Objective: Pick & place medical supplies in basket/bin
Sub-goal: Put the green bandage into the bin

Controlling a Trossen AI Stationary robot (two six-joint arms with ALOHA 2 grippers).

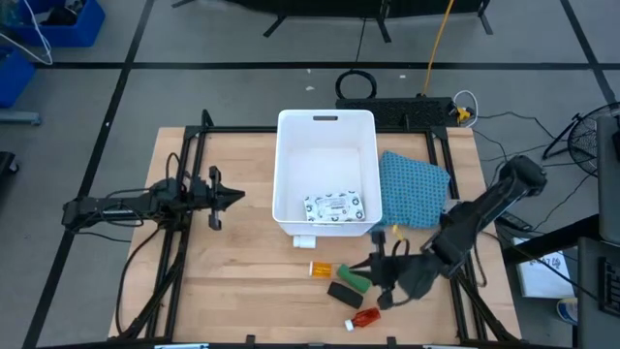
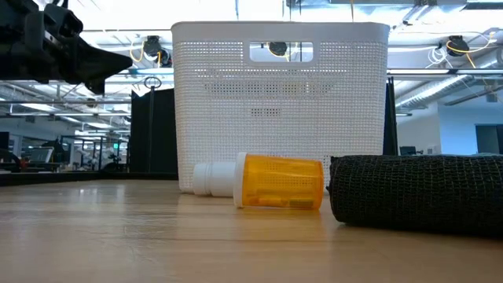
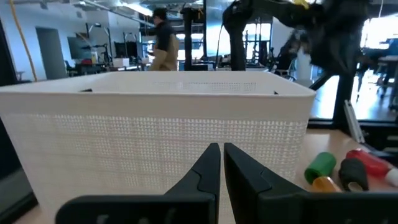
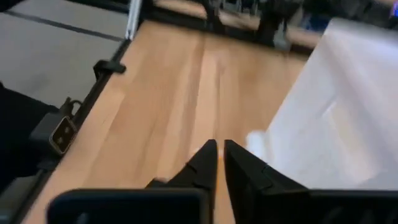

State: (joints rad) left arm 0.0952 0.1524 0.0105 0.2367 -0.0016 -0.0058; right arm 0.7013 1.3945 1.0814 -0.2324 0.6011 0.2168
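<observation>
The white tub [image 1: 325, 145] stands mid-table, and the flat white printed packet [image 1: 334, 206] lies inside it at the near wall. Near of the tub, the orange-and-white vial [image 1: 320, 269] lies on its side, with the green block [image 1: 354, 279], black block [image 1: 344, 293] and red white-capped bottle [image 1: 365, 318] beside it on the wood. My right gripper [image 1: 371, 269] hovers shut just right of the green block, pointing left, and nothing shows between its fingers [image 4: 217, 155]. My left gripper [image 1: 228, 197] waits shut, left of the tub. The low view shows the vial [image 2: 271, 182] and black block [image 2: 416, 192] before the tub [image 2: 280, 102].
A blue patterned cloth [image 1: 415, 189] lies right of the tub, on the table's right half. A small white piece [image 1: 304, 241] sits against the tub's near wall. Black frame rails [image 1: 184, 165] run along the table's sides. Bare wood lies left of the items. People stand in the room behind.
</observation>
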